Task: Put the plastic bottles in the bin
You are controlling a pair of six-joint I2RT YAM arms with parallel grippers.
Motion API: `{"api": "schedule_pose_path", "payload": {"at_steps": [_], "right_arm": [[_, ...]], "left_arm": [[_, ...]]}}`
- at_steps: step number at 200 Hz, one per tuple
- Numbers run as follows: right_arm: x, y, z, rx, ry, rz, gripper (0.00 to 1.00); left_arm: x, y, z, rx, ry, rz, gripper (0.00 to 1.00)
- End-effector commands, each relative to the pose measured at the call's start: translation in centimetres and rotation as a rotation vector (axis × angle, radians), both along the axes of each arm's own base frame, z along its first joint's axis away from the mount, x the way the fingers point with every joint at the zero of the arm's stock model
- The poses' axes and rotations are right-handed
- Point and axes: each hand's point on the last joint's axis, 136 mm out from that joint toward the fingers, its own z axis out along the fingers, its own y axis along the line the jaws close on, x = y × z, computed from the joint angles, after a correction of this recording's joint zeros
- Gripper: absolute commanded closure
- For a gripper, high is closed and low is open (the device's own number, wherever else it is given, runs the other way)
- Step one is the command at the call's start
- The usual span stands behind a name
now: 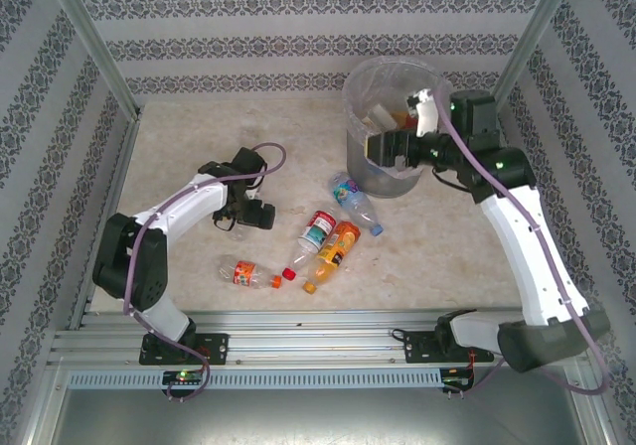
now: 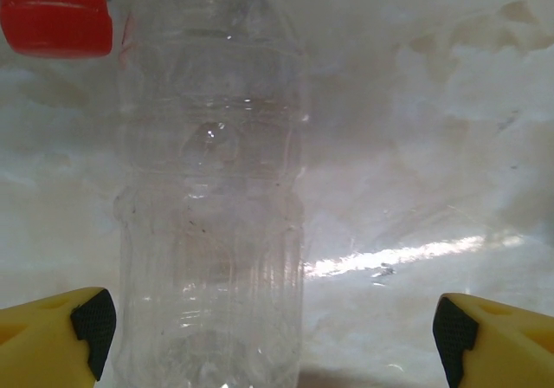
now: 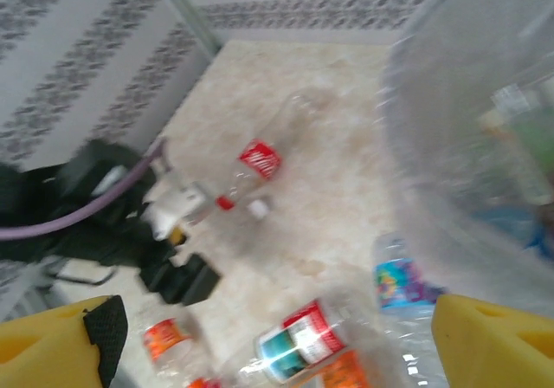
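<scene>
The left claw (image 2: pixel 273 345) is held wide open low over the table (image 2: pixel 450 128); a clear bottle (image 2: pixel 212 215) lies between its fingers (image 2: pixel 52 340), close to one of them, and is not gripped; a red cap (image 2: pixel 56 17) is seen beyond. The right claw (image 3: pixel 277 345) is spread wide and empty at the bin (image 1: pixel 388 63), in which bottles are seen; on the table lie a blue-labelled bottle (image 1: pixel 353 194), a red-labelled bottle (image 1: pixel 316 229), an orange bottle (image 1: pixel 336 249) and a fourth bottle (image 1: pixel 245 273) nearer the left arm (image 1: pixel 169 217).
</scene>
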Motion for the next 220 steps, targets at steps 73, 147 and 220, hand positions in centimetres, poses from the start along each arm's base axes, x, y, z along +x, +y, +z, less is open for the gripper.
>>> {"api": "schedule_pose_path", "payload": {"at_steps": [73, 147, 220], "right_arm": [[-4.3, 2.6, -3.5, 0.056, 0.083, 0.093, 0.07], [-3.7, 2.7, -4.1, 0.068, 0.096, 0.074, 0.07], [-1.7, 4.4, -6.2, 0.25, 0.231, 0.001, 0.08]], "left_arm": [[0.0, 2.3, -2.3, 0.125, 0.091, 0.08, 0.16], [0.0, 1.7, -1.6, 0.087, 0.086, 0.09, 0.4], [2.2, -6.8, 6.3, -0.468, -0.146, -0.001, 0.41]]}}
